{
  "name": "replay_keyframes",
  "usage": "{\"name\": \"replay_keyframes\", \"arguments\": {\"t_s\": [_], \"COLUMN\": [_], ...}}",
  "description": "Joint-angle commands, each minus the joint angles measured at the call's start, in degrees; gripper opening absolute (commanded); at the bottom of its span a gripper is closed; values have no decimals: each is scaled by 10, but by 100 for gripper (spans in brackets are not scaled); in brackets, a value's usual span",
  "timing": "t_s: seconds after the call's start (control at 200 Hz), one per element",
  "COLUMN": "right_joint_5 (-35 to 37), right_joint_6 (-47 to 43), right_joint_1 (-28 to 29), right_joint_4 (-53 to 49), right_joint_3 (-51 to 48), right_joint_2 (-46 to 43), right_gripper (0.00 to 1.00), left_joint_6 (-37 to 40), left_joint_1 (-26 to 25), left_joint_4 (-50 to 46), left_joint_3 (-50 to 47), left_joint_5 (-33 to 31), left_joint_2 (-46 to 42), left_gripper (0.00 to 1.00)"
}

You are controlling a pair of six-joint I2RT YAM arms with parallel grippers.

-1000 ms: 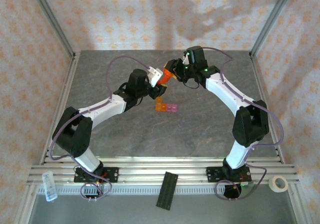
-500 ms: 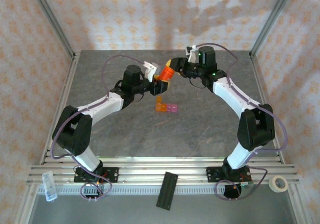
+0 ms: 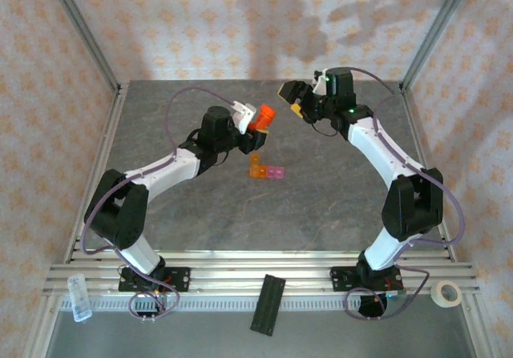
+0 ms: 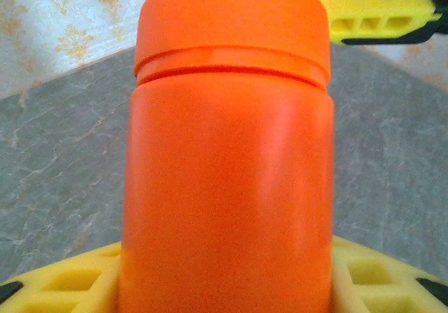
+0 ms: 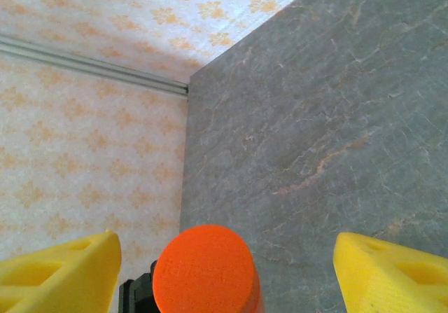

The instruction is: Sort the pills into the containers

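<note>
1. Starting at the left, the left gripper is clenched round the body of the orange bottle and holds it raised above the table, tilted toward the other arm. In the left wrist view its yellow fingers flank the base of the bottle on both sides.
2. The cap is still seated on the bottle, with a recessed gap at its seam. No pills are visible anywhere. My guess is that they are inside the closed bottle, though the pictures cannot confirm it.
3. Below and just right of the bottle, the containers lie flat on the table as a short strip, orange at one end and pink at the other. They are apart from both arms. I cannot tell whether the cells are open or what is in them.
4. Furthest right, the right gripper is released. Its jaws are spread wide and face the capped end, near it but not touching. In the right wrist view the cap sits in line with the gap between them.
5. Judged from this, the step in hand is uncapping, and sorting has not begun. The next move calls for the right jaws to advance squarely over the cap, close and twist, while the left grip resists the turn.
</note>
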Motion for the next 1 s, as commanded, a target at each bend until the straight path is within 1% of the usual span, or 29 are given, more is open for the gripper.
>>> {"name": "replay_keyframes", "arguments": {"t_s": [0.0, 0.28, 0.445, 0.611, 0.706, 0.801, 0.906, 0.996], "right_joint_5": [32, 41, 39, 34, 33, 30, 27, 19], "right_joint_6": [31, 33, 31, 32, 29, 30, 23, 10], "right_joint_1": [13, 50, 62, 64, 64, 64, 62, 54], "right_joint_4": [-44, -49, -49, -43, -40, -33, -26, -11], "right_joint_3": [25, 38, 39, 32, 28, 24, 20, 16], "right_joint_2": [5, 37, 41, 41, 40, 39, 39, 34], "right_gripper": [80, 81, 77, 65, 52, 42, 37, 35], "left_joint_6": [51, 60, 61, 60, 60, 54, 45, 26], "left_joint_1": [-11, -23, -27, -29, -29, -30, -28, -21], "left_joint_4": [1, -8, -8, -10, -11, -10, -6, -4], "left_joint_3": [2, 14, 15, 16, 18, 19, 19, 21], "left_joint_5": [-49, -56, -57, -60, -60, -59, -61, -32], "left_joint_2": [-24, -14, -12, -13, -13, -13, -15, -20], "left_gripper": [0, 0, 0, 0, 0, 0, 0, 0]}}
